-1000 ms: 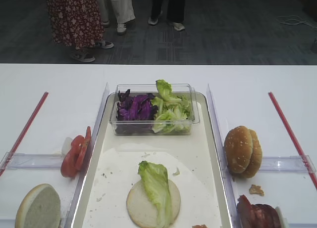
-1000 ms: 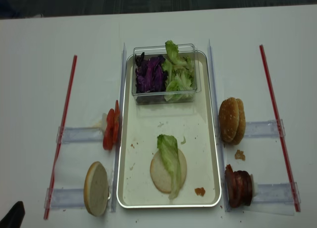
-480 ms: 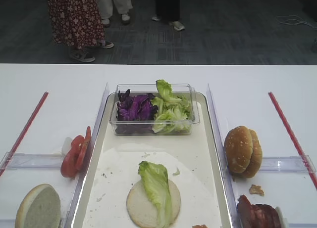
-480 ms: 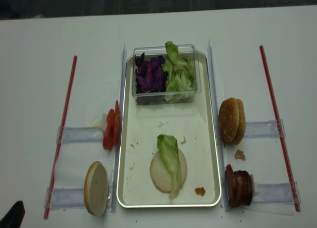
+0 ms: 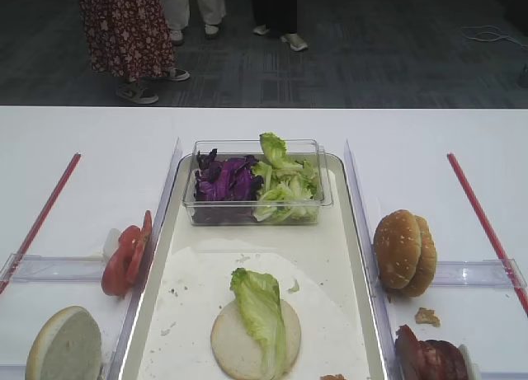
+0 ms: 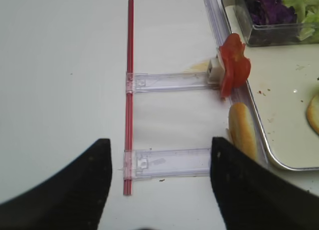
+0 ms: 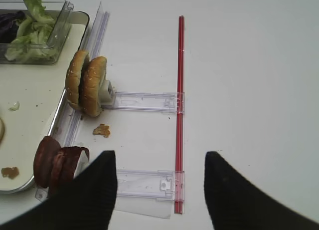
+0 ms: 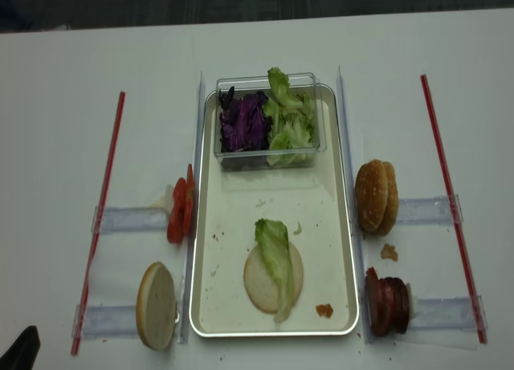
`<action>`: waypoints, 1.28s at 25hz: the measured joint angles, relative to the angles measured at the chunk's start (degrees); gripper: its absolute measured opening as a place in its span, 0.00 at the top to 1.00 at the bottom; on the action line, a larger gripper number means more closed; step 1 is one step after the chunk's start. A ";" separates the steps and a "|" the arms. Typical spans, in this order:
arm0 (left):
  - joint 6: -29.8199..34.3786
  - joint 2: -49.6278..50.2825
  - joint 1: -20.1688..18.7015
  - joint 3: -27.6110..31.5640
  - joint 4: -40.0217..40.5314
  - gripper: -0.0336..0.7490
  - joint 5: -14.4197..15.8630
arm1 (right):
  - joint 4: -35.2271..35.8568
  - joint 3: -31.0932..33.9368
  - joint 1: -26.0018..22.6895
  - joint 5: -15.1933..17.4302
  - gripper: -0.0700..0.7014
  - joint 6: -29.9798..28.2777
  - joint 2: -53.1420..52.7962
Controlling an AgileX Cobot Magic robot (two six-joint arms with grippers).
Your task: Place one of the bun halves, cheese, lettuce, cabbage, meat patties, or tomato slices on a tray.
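On the silver tray (image 5: 355,232) lies a bun half (image 5: 235,343), cut face up, with a lettuce leaf (image 5: 260,306) across it. Two more bun halves (image 5: 404,252) stand on edge right of the tray, and meat patties (image 5: 429,357) stand nearer the front. Tomato slices (image 5: 126,253) and another bun half (image 5: 64,344) stand to the tray's left. Purple cabbage (image 5: 224,180) fills part of the tub. No cheese is in view. My right gripper (image 7: 159,155) hangs open over bare table right of the patties (image 7: 55,162). My left gripper (image 6: 159,140) hangs open left of the bun half (image 6: 241,132). Both are empty.
A clear plastic tub (image 5: 326,182) with cabbage and more lettuce sits at the tray's far end. Clear plastic holders (image 7: 144,101) and long red strips (image 7: 179,90) lie on the white table on both sides. A crumb (image 7: 101,130) lies near the patties. People stand beyond the table.
Nothing on the table has moved and neither gripper has opened or closed. My right gripper has risen a little and turned, and the feet of the people at the back have shifted.
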 joint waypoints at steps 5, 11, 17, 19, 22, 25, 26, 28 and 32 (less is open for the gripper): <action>0.00 0.00 0.00 0.00 0.08 0.43 0.00 | 0.00 0.00 0.00 0.00 0.37 -0.28 0.00; 0.00 0.00 0.00 0.00 0.08 0.43 0.00 | 0.00 0.00 0.00 0.00 0.37 -0.31 0.00; 0.00 0.00 0.00 0.00 0.08 0.43 0.00 | 0.00 0.00 0.00 0.00 0.37 -0.31 0.00; 0.00 0.00 0.00 0.00 0.08 0.43 0.00 | 0.00 0.00 0.00 0.00 0.37 -0.31 0.00; 0.00 0.00 0.00 0.00 0.08 0.43 0.00 | 0.00 0.00 0.00 0.00 0.37 -0.31 0.00; 0.00 0.00 0.00 0.00 0.08 0.43 0.00 | 0.00 0.00 0.00 0.00 0.37 -0.31 0.00; 0.00 0.00 0.00 0.00 0.08 0.43 0.00 | 0.00 0.00 0.00 0.00 0.37 -0.31 0.00; 0.00 0.00 0.00 0.00 0.08 0.43 0.00 | 0.00 0.00 0.00 0.00 0.37 -0.31 0.00; 0.00 0.00 0.00 0.00 0.08 0.43 0.00 | 0.00 0.00 0.00 0.00 0.37 -0.31 0.00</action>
